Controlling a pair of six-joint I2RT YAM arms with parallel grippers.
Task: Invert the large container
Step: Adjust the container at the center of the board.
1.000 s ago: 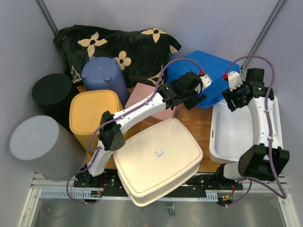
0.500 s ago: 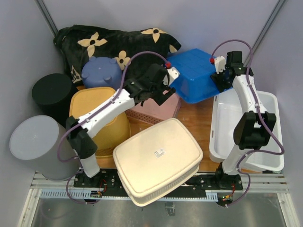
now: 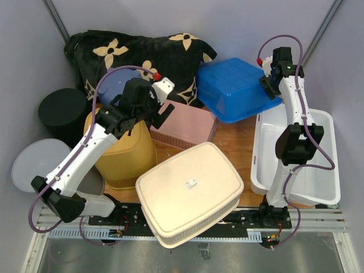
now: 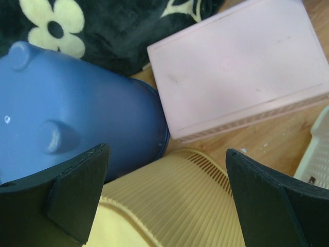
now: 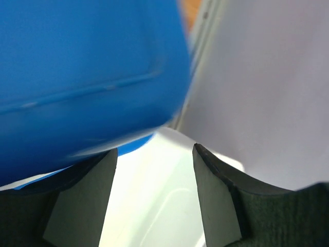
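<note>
The large container is a blue tub lying bottom up at the back, its right end propped on the white tub's rim. My right gripper is at its right end. In the right wrist view the blurred blue wall lies against the left finger, and my right gripper stands open with only the white tub showing in the gap. My left gripper is well left of it, wide open above a yellow ribbed basket, holding nothing.
A pink basket lies bottom up in the middle, and a cream tub lies bottom up at the front. A blue-grey bin, the yellow basket, a black cylinder and a grey cylinder crowd the left. A black flowered blanket lies behind.
The left arm swung left, away from the blue container, to above the yellow basket. The right arm reached back along the container's right end. The container tipped up and now rests bottom up.
</note>
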